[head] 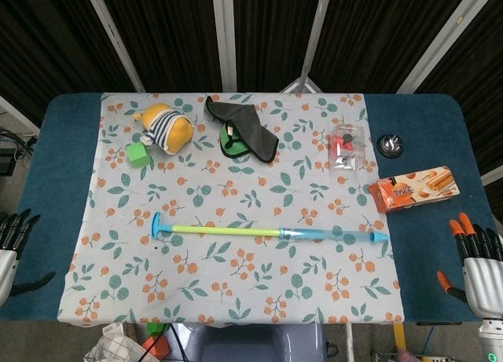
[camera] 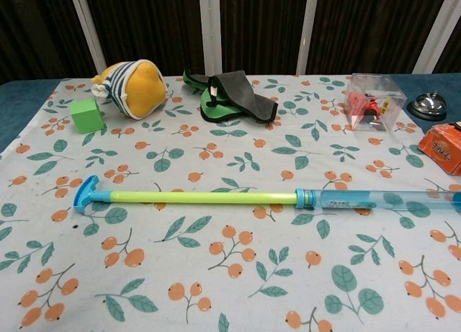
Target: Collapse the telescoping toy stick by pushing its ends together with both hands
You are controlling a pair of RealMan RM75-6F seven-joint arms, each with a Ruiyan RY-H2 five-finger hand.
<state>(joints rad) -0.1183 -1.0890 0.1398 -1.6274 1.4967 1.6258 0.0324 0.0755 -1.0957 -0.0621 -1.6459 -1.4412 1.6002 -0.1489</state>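
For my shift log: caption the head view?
Extended telescoping toy stick lies untouched; left hand and right hand wait open.

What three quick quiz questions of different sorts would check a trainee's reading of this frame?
1. True or false: the left hand is touching the toy stick.
2. Multiple choice: which thing lies nearest the stick's clear blue end? A) green cube B) snack box C) plush toy
3. Fill in: the stick lies fully ____, its yellow-green section showing.

Key
1. False: both it and the right hand sit open at the table's side edges, apart from the stick.
2. B
3. extended
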